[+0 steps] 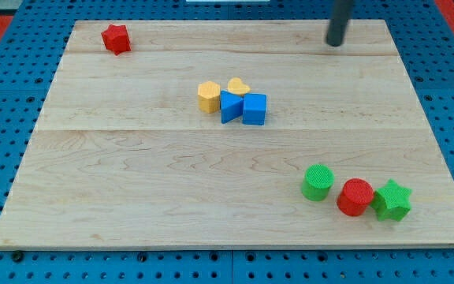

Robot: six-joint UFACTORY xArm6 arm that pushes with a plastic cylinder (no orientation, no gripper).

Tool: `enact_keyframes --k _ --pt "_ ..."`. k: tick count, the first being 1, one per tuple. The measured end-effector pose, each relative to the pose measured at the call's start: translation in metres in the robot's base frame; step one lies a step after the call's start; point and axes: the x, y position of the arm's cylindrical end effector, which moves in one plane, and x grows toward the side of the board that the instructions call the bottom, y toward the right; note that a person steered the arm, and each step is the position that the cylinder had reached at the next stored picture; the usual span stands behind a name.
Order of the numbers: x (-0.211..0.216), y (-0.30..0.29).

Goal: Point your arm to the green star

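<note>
The green star (392,200) lies near the board's bottom right corner, touching a red cylinder (355,196) on its left. A green cylinder (318,182) stands just left of the red one. My tip (335,43) is at the view's top, right of centre, far above these blocks and touching none of them.
A red star (116,38) sits at the top left of the wooden board (132,173). Near the centre a cluster holds a yellow hexagon (209,96), a yellow heart (238,86), a blue triangle (230,106) and a blue cube (254,109).
</note>
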Motion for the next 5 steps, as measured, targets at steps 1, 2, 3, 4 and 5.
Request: enact_keyframes --k 1,2,3,4,5 --pt "0.036 0.051" --pt "0.111 0.069" --pt "0.165 0.069" --pt "0.199 0.069" --pt "0.214 0.07"
